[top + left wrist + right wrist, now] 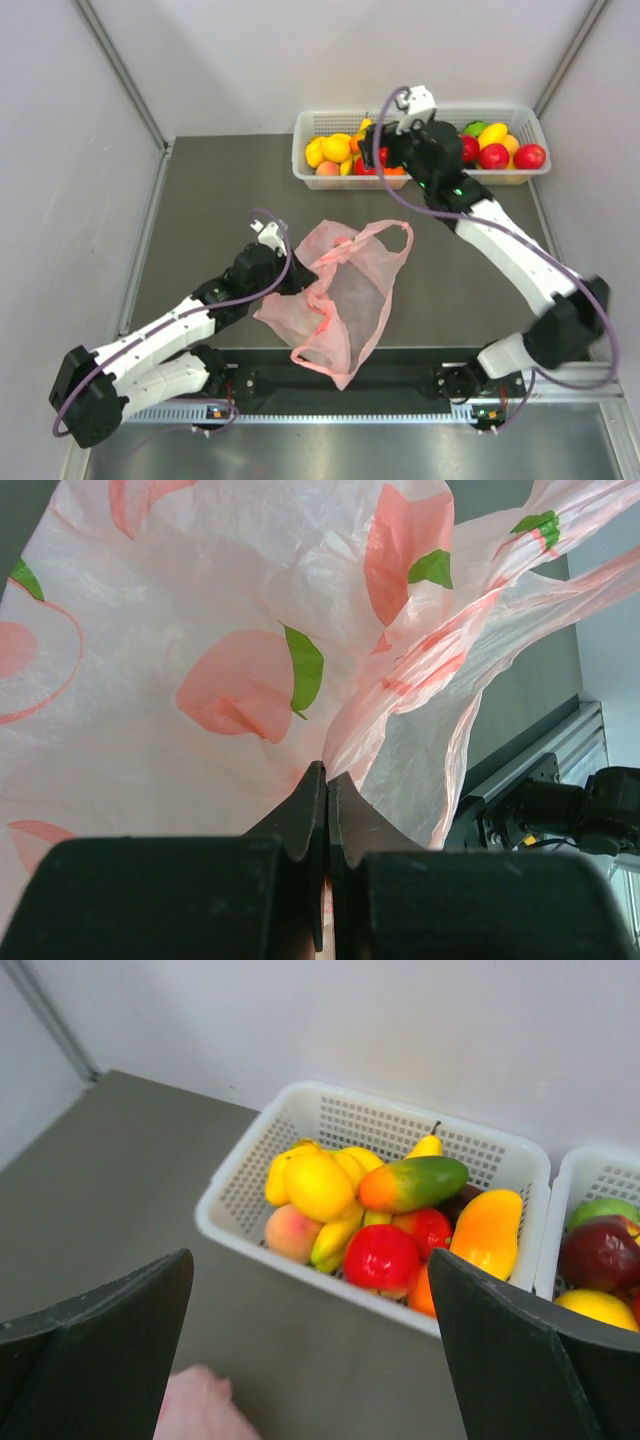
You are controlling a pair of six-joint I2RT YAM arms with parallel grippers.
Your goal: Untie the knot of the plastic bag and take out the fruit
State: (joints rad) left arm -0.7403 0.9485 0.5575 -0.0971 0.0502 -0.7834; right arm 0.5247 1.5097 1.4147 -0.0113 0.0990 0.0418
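Top external: where's the bag? (op)

Bag (pixel 345 300) lies crumpled on the table (pixel 220 200), mid-width, between my two arms and nearer my bases than the far wall. One loop handle (pixel 392 235) lies open at its far end. Can't tell whether a knot ties the handles. (me)

Left side? (op)

My left gripper (pixel 290 262) is at the bag's left edge. On my left wrist view the jaws are pressed together with a fold of pink film clamped between them (pixel 326 778). Film fills most of that view, with a peach print (pixel 245 685) with green leaves. (me)

Fruit? (op)

Fruit (pixel 335 150) is piled in two white baskets at the far edge, against the wall. Left basket (pixel 305 175) has the yellow, orange and peach pieces. Right basket (pixel 510 178) has red, green and yellow ones. None sits inside the bag. (me)

Right side? (op)

My right gripper (pixel 385 150) hangs over the left basket's right end, well apart from the bag. On the right wrist view the jaws stand wide apart, gripping nothing (pixel 310 1255). Between them I see the left basket (pixel 240 1175) with a lemon (pixel 318 1185), a green-orange mango (pixel 415 1182), a red apple (pixel 382 1258) and a peach (pixel 292 1232). A corner of the right basket (pixel 580 1170) is at the frame's right. A bit of pink shows at the bottom edge, too little to identify. (me)
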